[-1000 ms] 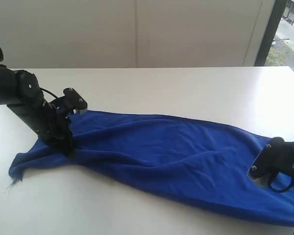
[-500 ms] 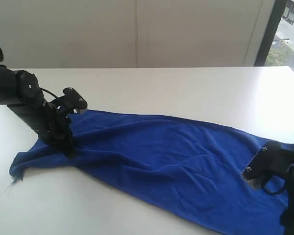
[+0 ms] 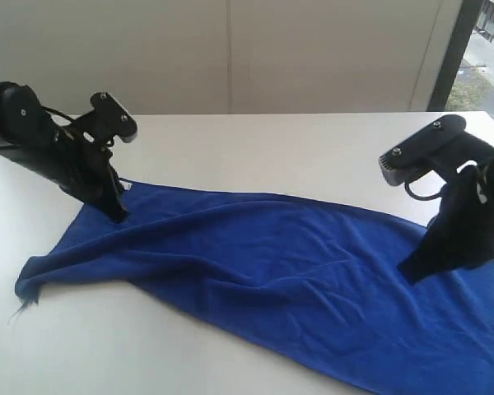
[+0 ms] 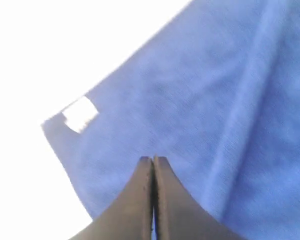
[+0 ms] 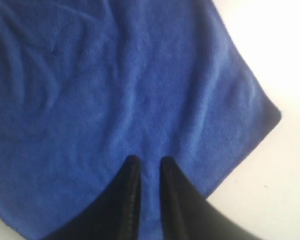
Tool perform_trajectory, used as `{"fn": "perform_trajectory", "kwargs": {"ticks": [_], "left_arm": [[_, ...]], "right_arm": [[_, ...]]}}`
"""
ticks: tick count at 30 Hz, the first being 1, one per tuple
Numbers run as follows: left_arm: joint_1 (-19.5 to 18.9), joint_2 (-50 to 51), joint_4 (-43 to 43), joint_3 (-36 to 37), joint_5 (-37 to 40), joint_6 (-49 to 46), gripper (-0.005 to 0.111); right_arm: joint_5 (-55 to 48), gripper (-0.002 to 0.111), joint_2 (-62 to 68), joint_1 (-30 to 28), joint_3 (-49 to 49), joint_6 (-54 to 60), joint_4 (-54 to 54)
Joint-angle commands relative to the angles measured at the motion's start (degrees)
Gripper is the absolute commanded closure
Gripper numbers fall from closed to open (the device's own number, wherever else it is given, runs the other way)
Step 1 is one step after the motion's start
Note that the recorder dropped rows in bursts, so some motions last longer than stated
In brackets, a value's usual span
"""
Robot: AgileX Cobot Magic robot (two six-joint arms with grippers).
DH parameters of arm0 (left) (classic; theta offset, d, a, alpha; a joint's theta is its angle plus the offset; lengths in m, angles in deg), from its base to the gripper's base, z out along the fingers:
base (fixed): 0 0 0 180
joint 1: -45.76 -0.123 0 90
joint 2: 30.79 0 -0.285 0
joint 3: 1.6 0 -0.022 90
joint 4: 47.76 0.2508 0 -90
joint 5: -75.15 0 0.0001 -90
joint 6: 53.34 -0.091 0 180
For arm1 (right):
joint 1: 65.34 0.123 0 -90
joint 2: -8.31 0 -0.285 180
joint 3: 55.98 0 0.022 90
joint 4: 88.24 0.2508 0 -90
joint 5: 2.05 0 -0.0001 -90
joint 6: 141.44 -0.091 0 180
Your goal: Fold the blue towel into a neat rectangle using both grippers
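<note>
The blue towel (image 3: 272, 263) lies stretched across the white table (image 3: 296, 140) in one long, rumpled layer, running from the far left to the near right, where its end passes out of the exterior view. By my judgement no fold has been made yet, so nearly all of the task is left. My left gripper (image 4: 153, 159) has its jaws pressed tight together, the tip raised above the towel's far-left part, near the corner that carries a small white label (image 4: 80, 114). I see no cloth between the jaws. My right gripper (image 5: 146, 161) hangs over the towel's right end, close to its edge, with the jaws a narrow slit apart and nothing pinched that I can see. I reckon both ends need a sure grip before one half can be carried over the other and the edges squared.
</note>
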Motion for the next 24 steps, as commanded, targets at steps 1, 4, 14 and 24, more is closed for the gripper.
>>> {"fn": "perform_trajectory", "kwargs": {"ticks": [1,4,14,24], "left_arm": [[0.2,2.3,0.7,-2.4,-2.4,-0.1,0.107],[-0.3,6.2,1.1,-6.7,-1.3,-0.1,0.107],[-3.5,17.1,4.5,-19.4,7.7,0.5,0.107],[-5.5,23.6,5.3,-24.6,7.3,0.3,0.107]], "right_arm": [[-0.9,0.108,4.7,-0.2,0.7,-3.5,-2.2],[-4.4,0.108,7.9,-0.2,0.7,-3.5,-1.4],[-8.9,0.108,9.0,-0.2,-0.3,-3.5,-1.0],[-8.8,0.108,9.0,-0.2,-1.4,-3.6,-1.0]]}}
